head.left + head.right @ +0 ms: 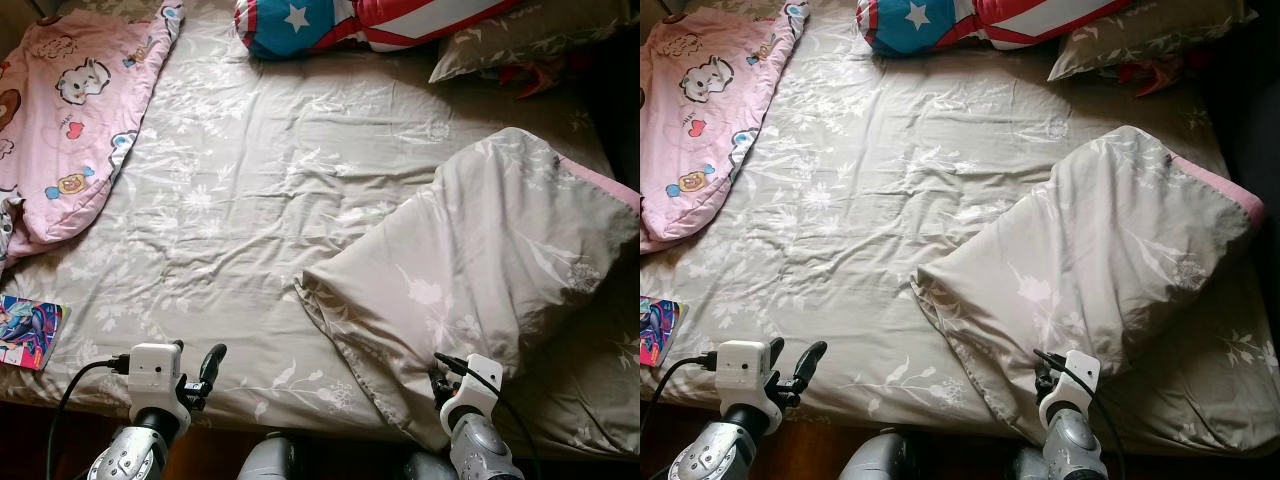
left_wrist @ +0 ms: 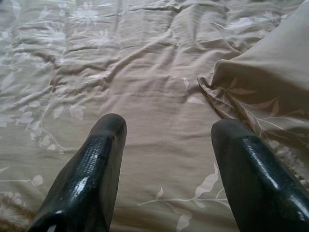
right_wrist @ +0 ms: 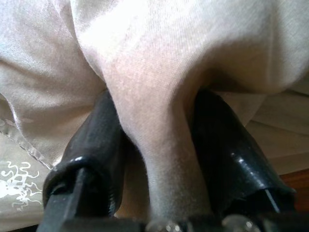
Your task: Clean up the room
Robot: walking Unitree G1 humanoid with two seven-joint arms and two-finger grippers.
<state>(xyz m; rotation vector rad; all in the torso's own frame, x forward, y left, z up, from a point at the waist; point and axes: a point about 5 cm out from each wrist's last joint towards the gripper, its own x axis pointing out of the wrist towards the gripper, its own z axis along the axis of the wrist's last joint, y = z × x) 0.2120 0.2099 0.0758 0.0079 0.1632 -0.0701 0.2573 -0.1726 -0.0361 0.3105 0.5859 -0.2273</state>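
Head view: your right gripper pinches near edge of grey quilt, folded heap beside bed's near-right corner, long axis running diagonally toward far right.

Left wrist view: left gripper spread, empty over sheet, quilt edge just beside.

Right wrist view: quilt fold clamped between fingers.

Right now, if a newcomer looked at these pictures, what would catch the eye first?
Likely the folded grey floral quilt on the bed's right side, its near edge pinched by the right gripper. Next, the pink cartoon blanket at the far left and the star-and-stripes cushion at the head. The left gripper hovers open over the sheet.
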